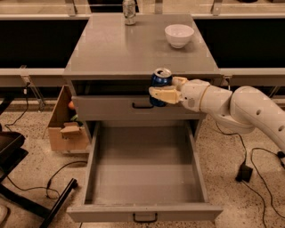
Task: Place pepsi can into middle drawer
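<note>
My gripper (164, 89) is shut on the pepsi can (160, 79), a dark blue can with a silver top. I hold it upright in the air in front of the cabinet's front edge, level with the closed upper drawer (107, 109). My white arm comes in from the right. The middle drawer (147, 178) is pulled far out below, with a bare flat floor, low side walls and a small black handle (144, 217) on its front panel. The can hangs above the drawer's back part.
A white bowl (179, 35) and a silvery clear container (129, 10) stand on the grey cabinet top (111, 49). A cardboard box (64, 122) sits on the floor at the left. Cables and a black chair base (26, 196) lie on the floor.
</note>
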Robot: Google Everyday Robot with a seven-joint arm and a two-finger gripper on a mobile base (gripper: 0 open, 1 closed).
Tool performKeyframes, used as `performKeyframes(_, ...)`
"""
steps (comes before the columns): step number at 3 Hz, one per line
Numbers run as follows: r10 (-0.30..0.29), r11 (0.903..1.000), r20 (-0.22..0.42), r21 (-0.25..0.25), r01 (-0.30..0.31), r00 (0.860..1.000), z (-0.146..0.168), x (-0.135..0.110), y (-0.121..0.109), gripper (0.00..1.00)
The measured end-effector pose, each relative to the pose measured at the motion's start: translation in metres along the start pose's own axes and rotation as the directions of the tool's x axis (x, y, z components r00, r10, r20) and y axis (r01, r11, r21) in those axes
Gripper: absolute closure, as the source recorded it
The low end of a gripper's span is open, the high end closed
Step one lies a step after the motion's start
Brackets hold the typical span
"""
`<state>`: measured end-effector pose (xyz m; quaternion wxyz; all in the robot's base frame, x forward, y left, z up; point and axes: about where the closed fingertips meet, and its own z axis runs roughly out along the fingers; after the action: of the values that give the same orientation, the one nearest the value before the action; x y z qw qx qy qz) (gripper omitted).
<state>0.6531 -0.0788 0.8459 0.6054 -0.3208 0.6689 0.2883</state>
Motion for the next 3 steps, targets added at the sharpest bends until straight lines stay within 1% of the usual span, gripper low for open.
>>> performKeyframes(1, 0.000, 1.0000, 0.000, 0.000, 0.000, 1.000, 0.000, 0.000, 0.000, 1.00)
performKeyframes(2, 0.001, 1.0000, -0.069, -0.007, -0.002, 0.998, 0.006, 0.037, 0.008, 1.00)
performKeyframes(3, -0.021, 0.9979, -0.197, -0.065, 0.009, 0.980, 0.011, 0.143, 0.034, 1.00)
